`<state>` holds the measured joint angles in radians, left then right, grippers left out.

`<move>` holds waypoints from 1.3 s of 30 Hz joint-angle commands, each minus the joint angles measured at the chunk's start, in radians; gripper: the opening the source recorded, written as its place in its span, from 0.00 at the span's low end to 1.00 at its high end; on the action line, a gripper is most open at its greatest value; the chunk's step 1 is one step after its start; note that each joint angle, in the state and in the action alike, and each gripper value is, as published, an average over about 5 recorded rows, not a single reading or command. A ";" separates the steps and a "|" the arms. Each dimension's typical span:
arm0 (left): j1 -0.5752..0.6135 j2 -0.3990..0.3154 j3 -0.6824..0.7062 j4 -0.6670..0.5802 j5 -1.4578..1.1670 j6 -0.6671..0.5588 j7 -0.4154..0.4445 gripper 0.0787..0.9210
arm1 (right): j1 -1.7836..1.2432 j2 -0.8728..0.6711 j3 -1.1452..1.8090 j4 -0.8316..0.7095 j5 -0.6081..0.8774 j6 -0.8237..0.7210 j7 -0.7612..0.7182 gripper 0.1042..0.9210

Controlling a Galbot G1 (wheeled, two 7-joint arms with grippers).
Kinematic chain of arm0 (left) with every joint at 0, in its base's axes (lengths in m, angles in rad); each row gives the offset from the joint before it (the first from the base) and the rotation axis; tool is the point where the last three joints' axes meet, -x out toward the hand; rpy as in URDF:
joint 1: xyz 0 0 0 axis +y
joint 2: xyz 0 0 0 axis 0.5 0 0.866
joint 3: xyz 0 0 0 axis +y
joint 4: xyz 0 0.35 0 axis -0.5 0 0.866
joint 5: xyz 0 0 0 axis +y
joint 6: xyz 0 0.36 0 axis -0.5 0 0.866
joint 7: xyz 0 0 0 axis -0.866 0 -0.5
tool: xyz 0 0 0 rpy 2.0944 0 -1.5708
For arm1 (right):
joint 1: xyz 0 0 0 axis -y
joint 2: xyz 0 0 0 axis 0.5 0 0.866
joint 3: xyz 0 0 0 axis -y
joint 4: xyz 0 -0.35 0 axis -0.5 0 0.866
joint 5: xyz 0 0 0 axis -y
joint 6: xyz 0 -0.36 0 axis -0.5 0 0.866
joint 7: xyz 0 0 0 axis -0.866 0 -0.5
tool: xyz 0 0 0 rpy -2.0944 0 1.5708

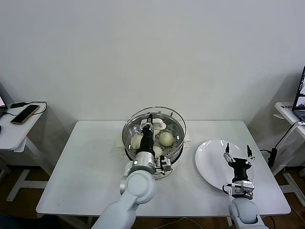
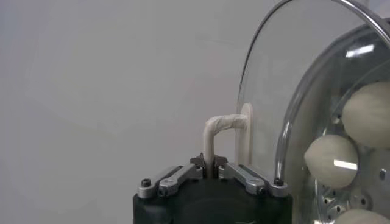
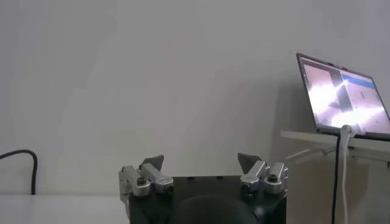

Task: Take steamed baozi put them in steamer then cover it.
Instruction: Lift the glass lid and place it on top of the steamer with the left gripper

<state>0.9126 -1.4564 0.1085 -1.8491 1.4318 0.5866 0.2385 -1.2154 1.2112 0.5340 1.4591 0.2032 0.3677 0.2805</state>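
Our left gripper [image 1: 150,125] pinches the cover [image 1: 155,125] by its handle, tilted over the steamer [image 1: 177,143].

We count 3 steamed baozi [image 1: 166,138] clearly in the pot, and a 4th may sit hidden behind the arm; the plate [image 1: 209,157] lies bare. Loading looks done, we judge; lowering the lid flat and letting go remains. Our right gripper [image 1: 237,153] hovers spread over the plate, idle. Cover and pot rim seem close, not yet seated.

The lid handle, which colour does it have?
Cream white; the handle shows best in the left wrist view.
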 commanded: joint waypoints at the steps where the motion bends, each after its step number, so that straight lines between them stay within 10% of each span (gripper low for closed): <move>1: -0.041 -0.050 0.040 0.087 0.140 0.016 0.081 0.13 | 0.003 0.005 0.002 -0.013 -0.005 0.001 -0.001 0.88; 39: -0.063 -0.057 0.006 0.167 0.163 -0.012 0.099 0.13 | 0.010 0.010 0.007 -0.021 -0.016 0.004 -0.004 0.88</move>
<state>0.8504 -1.5141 0.1180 -1.6916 1.5891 0.5764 0.3344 -1.2065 1.2200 0.5407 1.4390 0.1898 0.3704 0.2764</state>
